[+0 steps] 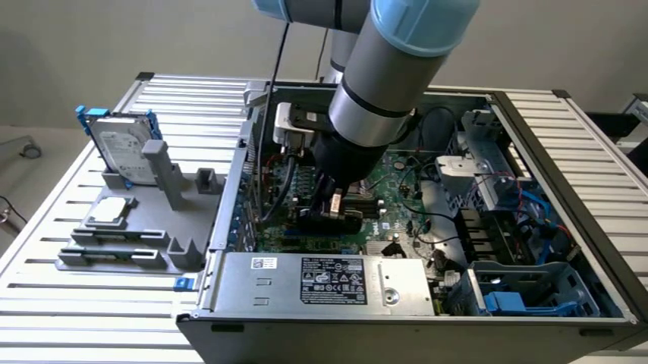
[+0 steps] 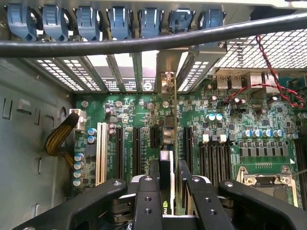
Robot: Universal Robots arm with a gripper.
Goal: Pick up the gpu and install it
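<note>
1. Inside the open computer case (image 1: 526, 144), which lies on its side on a slatted metal table (image 1: 81, 303), the arm (image 1: 390, 83) reaches down over the green motherboard (image 1: 390, 178).
2. The gripper (image 2: 168, 168) is closed narrow on the gpu (image 2: 167, 132), with its black fingers (image 2: 154, 175) pressing the card's two faces from either side.
3. The gpu stands upright on its edge, in line with the long black expansion slots (image 2: 136, 148) that run side by side across the motherboard. Whether its lower edge is seated in a slot cannot be told.
4. Its silver end bracket (image 2: 165, 79) sits at the case's rear wall, in one of the slot openings, close to the row of blue retaining clips (image 2: 86, 21).
5. A white slot (image 2: 100, 153) lies parallel to the card on one side, with black slots between them. The processor socket (image 2: 268, 179) lies on the card's other side.
6. A thick black cable (image 2: 144, 43) runs across the rear wall, nearer the wrist camera than the clips.
7. In the exterior view the gripper sits low over the middle of the board, and a silver power supply (image 1: 324, 280) lies along the case's near edge.
8. On the table, off the case's edge at the exterior view's left, a grey fixture (image 1: 132, 243) holds a hard drive in a blue frame (image 1: 121, 148) standing upright at its far end.
</note>
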